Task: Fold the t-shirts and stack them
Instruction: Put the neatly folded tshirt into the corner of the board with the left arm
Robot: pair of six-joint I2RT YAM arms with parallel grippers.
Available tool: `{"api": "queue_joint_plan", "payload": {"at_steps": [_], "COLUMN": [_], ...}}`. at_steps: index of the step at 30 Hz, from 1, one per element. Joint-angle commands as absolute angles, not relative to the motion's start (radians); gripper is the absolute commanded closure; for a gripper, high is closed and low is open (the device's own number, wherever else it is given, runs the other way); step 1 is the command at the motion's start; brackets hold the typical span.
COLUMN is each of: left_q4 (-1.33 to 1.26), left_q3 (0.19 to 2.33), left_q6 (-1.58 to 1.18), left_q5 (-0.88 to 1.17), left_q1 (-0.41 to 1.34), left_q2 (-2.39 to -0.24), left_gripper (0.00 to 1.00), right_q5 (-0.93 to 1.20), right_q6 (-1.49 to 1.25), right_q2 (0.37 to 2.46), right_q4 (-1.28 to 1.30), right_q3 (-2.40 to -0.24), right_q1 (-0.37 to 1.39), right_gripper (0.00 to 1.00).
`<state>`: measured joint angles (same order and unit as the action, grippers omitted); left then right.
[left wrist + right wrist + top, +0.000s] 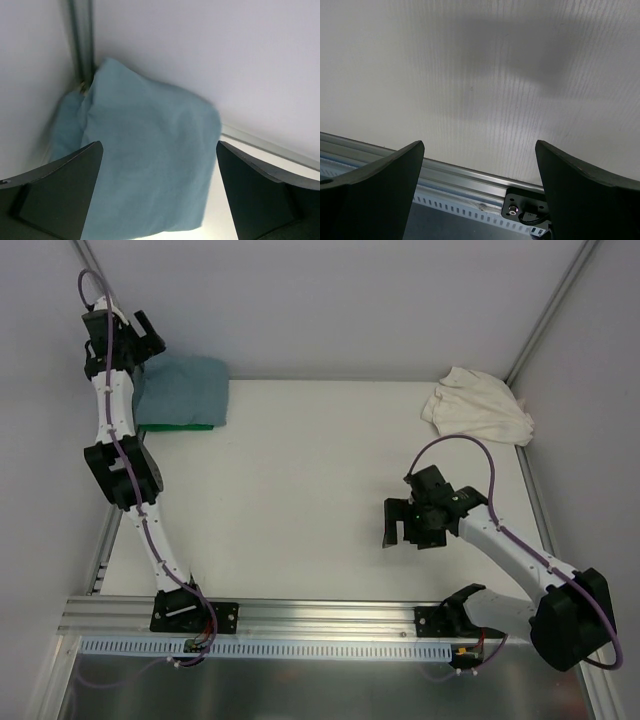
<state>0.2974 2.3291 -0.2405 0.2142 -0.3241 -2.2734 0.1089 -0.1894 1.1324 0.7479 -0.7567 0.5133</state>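
Observation:
A folded blue-grey t-shirt (185,388) lies in the back left corner on top of a green t-shirt (185,426), of which only a thin front edge shows. In the left wrist view the blue-grey t-shirt (150,160) fills the middle, against the wall corner. My left gripper (143,340) is high above its left end, open, with nothing between its fingers (65,190). A cream-white t-shirt (478,407) lies crumpled at the back right. My right gripper (405,532) hovers open and empty over bare table at the right front, apart from all the cloth.
The white table (300,490) is walled at the back and both sides, with metal posts in the corners. An aluminium rail (330,618) carrying both arm bases runs along the near edge and also shows in the right wrist view (470,180).

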Motion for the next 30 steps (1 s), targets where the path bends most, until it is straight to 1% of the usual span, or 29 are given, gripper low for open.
{"api": "queue_joint_plan", "payload": {"at_steps": [1,5,11,15,17,19,20,21,23,24,26,27,30], "left_q4": [0.246,0.158,0.195,0.256,0.239,0.251,0.299,0.32,0.34,0.342,0.313,0.264,0.236], "left_q3": [2.242,2.122,2.137,2.122,2.034,1.935,1.909,1.846,1.761,1.664,1.539,1.408,1.205], "left_q6": [-0.259,-0.287,-0.348,-0.354,-0.356,-0.289,-0.246,-0.176,-0.114,-0.079,-0.098,-0.153,-0.195], "left_q5": [0.118,0.106,0.239,0.348,0.402,0.42,0.399,0.361,0.253,0.197,0.209,0.219,0.216], "left_q1": [-0.341,-0.341,-0.328,-0.266,-0.223,-0.12,-0.074,0.01,0.105,0.168,0.192,0.192,0.21], "left_q2": [-2.203,-2.125,-2.129,-2.088,-2.039,-1.941,-1.904,-1.831,-1.752,-1.664,-1.567,-1.464,-1.274], "left_gripper": [0.01,0.01,0.01,0.01,0.01,0.01,0.01,0.01,0.01,0.01,0.01,0.01,0.01], "right_q5": [0.092,0.103,0.13,0.156,0.167,0.158,0.15,0.146,0.121,0.111,0.101,0.098,0.066], "right_q6": [-0.164,-0.164,-0.172,-0.187,-0.19,-0.184,-0.178,-0.172,-0.163,-0.157,-0.146,-0.144,-0.14], "right_q2": [1.137,1.146,1.15,1.149,1.141,1.124,1.117,1.097,1.075,1.053,1.026,1.014,0.944], "right_q4": [0.77,0.758,0.729,0.703,0.699,0.712,0.721,0.726,0.738,0.748,0.753,0.765,0.805], "right_q3": [-0.759,-0.739,-0.738,-0.736,-0.758,-0.79,-0.82,-0.836,-0.865,-0.873,-0.876,-0.879,-0.867], "right_q1": [0.503,0.5,0.5,0.502,0.502,0.503,0.505,0.505,0.505,0.505,0.506,0.508,0.509], "right_gripper": [0.01,0.01,0.01,0.0,0.01,0.01,0.01,0.01,0.01,0.01,0.01,0.0,0.0]}}
